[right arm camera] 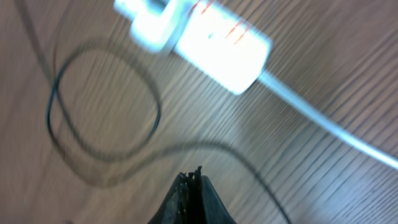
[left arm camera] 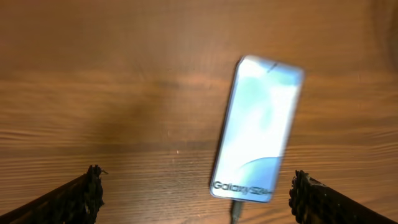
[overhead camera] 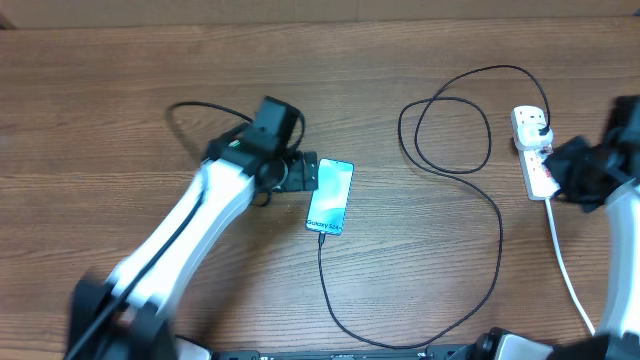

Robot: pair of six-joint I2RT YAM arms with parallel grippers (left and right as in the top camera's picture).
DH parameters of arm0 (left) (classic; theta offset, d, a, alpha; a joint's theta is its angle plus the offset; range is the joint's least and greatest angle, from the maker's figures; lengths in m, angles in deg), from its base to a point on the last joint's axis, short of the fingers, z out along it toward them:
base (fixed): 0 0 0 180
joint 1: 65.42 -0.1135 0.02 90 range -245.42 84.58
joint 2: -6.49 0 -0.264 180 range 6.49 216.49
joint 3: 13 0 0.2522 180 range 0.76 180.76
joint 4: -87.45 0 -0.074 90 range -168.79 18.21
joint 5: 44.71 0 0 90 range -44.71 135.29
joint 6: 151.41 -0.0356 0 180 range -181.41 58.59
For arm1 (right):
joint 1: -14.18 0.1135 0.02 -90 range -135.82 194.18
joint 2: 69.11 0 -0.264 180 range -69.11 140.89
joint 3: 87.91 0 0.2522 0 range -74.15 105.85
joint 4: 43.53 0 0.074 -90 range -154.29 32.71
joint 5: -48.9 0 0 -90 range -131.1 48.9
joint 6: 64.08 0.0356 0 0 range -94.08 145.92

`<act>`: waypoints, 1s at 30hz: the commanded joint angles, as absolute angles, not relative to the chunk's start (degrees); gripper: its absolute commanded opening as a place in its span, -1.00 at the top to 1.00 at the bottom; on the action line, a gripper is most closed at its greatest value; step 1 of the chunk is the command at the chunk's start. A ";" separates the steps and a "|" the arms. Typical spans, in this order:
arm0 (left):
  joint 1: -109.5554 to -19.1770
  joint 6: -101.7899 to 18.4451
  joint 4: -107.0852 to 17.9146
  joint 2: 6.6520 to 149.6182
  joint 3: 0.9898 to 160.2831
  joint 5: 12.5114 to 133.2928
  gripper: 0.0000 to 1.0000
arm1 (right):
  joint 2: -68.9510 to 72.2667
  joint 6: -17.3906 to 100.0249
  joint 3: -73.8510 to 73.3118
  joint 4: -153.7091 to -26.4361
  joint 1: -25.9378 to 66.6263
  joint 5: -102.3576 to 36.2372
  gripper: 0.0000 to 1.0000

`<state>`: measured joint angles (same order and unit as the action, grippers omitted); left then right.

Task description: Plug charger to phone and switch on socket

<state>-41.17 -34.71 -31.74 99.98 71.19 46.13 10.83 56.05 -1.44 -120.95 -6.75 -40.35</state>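
Brown wood-grain counter (overhead camera: pixel 120 60) fills every view, edge to edge. The slim smartphone with the bright cyan screen (overhead camera: pixel 329 196) lies flat near the middle. The long thin black charger cable (overhead camera: pixel 500 240) runs into its lower end, then sweeps right and loops up towards the narrow white power strip (overhead camera: pixel 535 150) at the right side. Left hand (left arm camera: pixel 196 185) hovers over the phone, fingers spread wide, gripping nothing. Right hand (right arm camera: pixel 193 182) hangs close by the strip, fingers pressed tight together, nothing between them.
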 commanded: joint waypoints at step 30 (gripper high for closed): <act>-41.49 -34.16 -6.59 58.43 71.74 16.80 -0.99 | 51.02 55.50 27.17 -120.99 -13.52 -39.28 0.92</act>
